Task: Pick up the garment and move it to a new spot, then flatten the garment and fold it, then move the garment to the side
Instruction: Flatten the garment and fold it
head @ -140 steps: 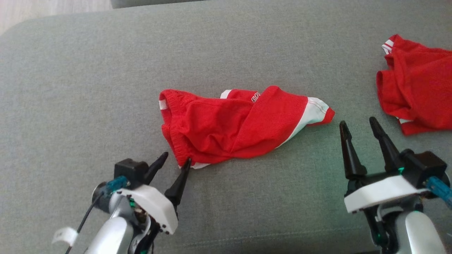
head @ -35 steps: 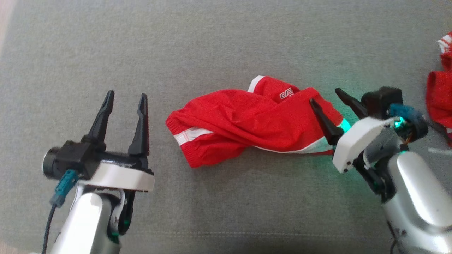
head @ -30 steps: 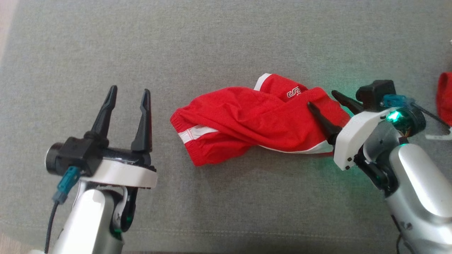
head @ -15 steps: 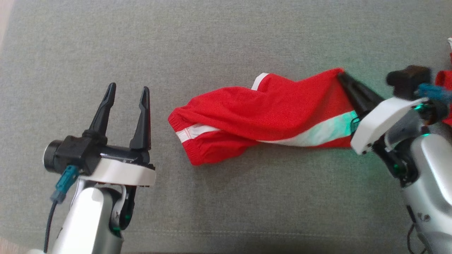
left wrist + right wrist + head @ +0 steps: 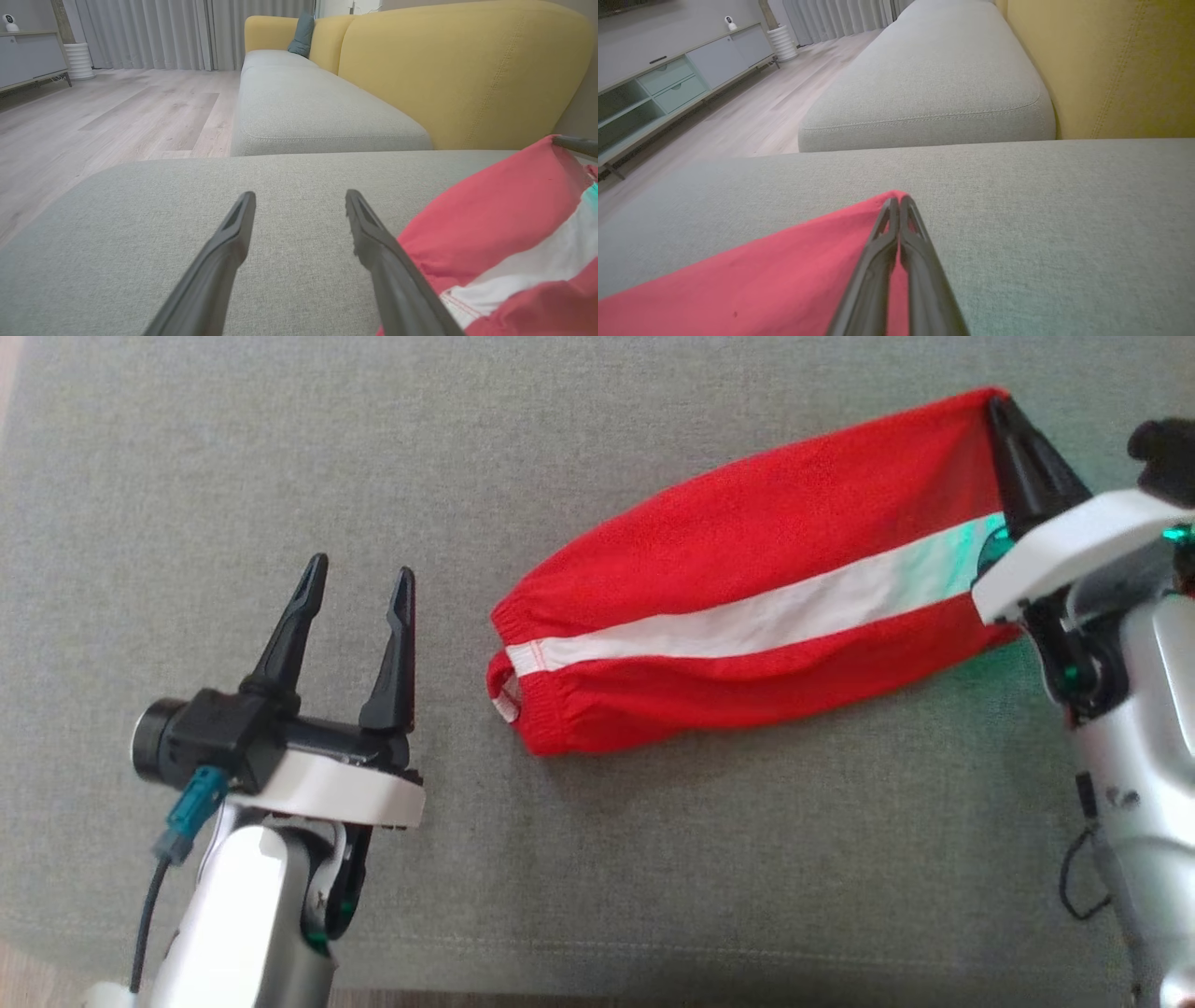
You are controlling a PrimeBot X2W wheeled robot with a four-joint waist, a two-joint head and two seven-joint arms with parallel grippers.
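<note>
My left gripper (image 5: 360,569) hangs with fingers apart beside the red garment (image 5: 747,541) lying stretched on the sofa cushion (image 5: 653,859), my right gripper (image 5: 1001,406) clamped on its far corner; flattening step, and next I judge the left must pinch the waistband end.

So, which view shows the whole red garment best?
The head view: the red garment shows end to end. The left wrist view catches its near end; the right wrist view, the corner in the right gripper.

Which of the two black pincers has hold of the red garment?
The right pincer, shut on a corner of the red, white-striped garment; the left pincer stands open, empty.
</note>
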